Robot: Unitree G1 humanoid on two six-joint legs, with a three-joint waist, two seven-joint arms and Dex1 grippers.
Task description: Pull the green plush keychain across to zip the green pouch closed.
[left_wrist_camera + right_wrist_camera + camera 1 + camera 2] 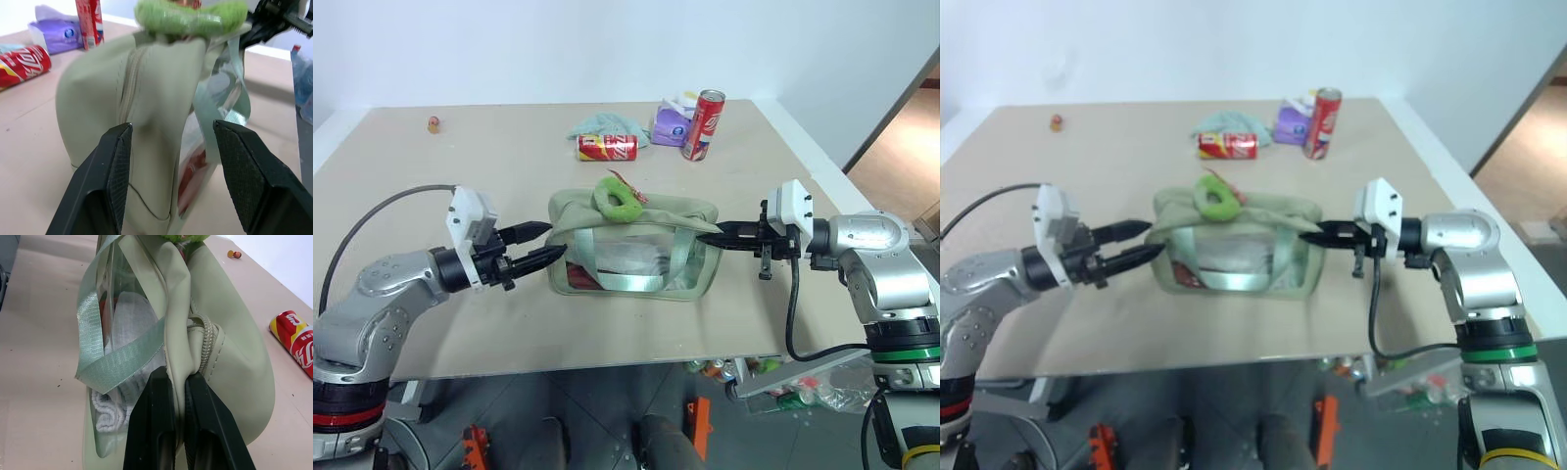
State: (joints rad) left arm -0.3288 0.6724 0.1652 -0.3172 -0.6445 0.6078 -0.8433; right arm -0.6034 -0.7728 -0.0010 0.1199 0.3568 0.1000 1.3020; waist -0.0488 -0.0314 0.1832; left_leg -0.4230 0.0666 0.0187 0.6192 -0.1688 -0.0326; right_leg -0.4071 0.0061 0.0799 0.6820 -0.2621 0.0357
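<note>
The green pouch (631,259) stands in the middle of the table with its clear window side facing me. The green plush keychain (619,199) lies curled on the pouch's top, left of centre. My left gripper (556,240) is open at the pouch's left end. In the left wrist view its fingers (115,166) stand on either side of the end fold, under the keychain (190,17). My right gripper (705,236) is shut on the fabric at the pouch's right end, and the right wrist view shows the pinch (177,377) beside the zipper end.
At the back of the table stand an upright red can (703,124), a lying red can (607,147), a pale teal cloth (607,124) and a purple packet (671,125). A small object (433,124) sits far back left. The table's front edge (607,367) is close.
</note>
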